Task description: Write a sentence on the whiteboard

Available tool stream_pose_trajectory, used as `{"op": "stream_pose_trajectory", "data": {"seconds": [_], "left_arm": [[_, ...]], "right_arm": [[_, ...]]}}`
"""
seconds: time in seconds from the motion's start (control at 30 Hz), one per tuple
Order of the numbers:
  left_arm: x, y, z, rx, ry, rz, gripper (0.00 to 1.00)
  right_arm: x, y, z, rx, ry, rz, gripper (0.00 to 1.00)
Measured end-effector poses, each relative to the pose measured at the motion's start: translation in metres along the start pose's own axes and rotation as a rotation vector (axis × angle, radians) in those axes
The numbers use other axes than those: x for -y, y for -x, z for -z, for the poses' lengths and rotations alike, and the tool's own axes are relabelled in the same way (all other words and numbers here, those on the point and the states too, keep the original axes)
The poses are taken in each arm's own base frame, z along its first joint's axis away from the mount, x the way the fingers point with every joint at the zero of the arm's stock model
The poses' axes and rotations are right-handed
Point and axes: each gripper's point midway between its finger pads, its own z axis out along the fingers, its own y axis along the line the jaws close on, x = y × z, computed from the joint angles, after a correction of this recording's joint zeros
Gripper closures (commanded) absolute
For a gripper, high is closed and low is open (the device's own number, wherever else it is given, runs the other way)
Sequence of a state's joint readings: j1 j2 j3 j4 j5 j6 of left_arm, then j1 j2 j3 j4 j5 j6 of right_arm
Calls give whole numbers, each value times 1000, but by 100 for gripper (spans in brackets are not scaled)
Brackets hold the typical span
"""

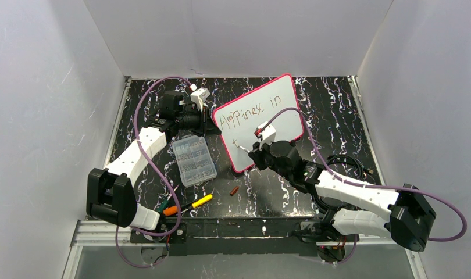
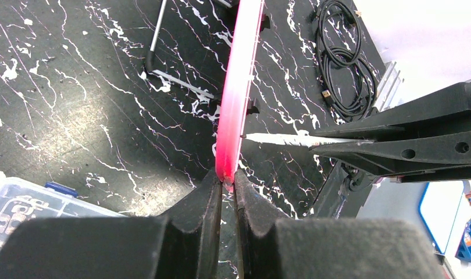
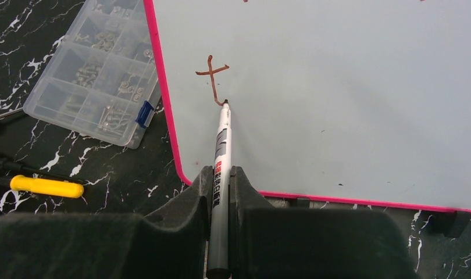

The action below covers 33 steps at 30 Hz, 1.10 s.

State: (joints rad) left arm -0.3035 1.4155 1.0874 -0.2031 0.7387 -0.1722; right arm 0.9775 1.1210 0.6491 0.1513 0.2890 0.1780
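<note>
The whiteboard [image 1: 262,119], white with a pink-red rim, stands tilted on the dark table. My left gripper [image 1: 209,123] is shut on its left edge; the left wrist view shows the pink rim [image 2: 236,110] pinched between the jaws [image 2: 228,177]. The sentence [image 1: 248,108] reads "Happiness in" in brownish-red letters, with a "t" [image 3: 211,75] starting a second row. My right gripper [image 3: 221,174] is shut on a white marker [image 3: 221,151], whose tip touches the board at the foot of the "t". The marker [image 2: 279,139] also shows in the left wrist view.
A clear plastic organizer box [image 1: 193,160] lies left of the board. A small red marker cap [image 1: 234,190] rests on the table in front. A yellow-handled tool [image 1: 199,201] and an orange one [image 1: 170,210] lie near the front edge. Black cables [image 1: 343,165] are coiled at right.
</note>
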Motion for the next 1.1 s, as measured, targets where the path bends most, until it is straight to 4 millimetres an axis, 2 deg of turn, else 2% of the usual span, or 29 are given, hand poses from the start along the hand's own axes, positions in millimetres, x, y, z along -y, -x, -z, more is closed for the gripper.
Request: {"op": "stream_pose_trajectory", "data": {"seconds": [0.23, 0.53, 0.67, 1.1], "left_arm": [[1, 0, 0, -1, -3, 0, 100], [1, 0, 0, -1, -6, 0, 100], [1, 0, 0, -1, -6, 0, 100], [1, 0, 0, -1, -6, 1, 100]], "right_arm": [[2, 9, 1, 28, -9, 13, 99], [4, 40, 0, 126, -31, 26, 99], [3, 47, -2, 147, -33, 32, 99], [6, 35, -5, 107, -46, 31, 99]]}}
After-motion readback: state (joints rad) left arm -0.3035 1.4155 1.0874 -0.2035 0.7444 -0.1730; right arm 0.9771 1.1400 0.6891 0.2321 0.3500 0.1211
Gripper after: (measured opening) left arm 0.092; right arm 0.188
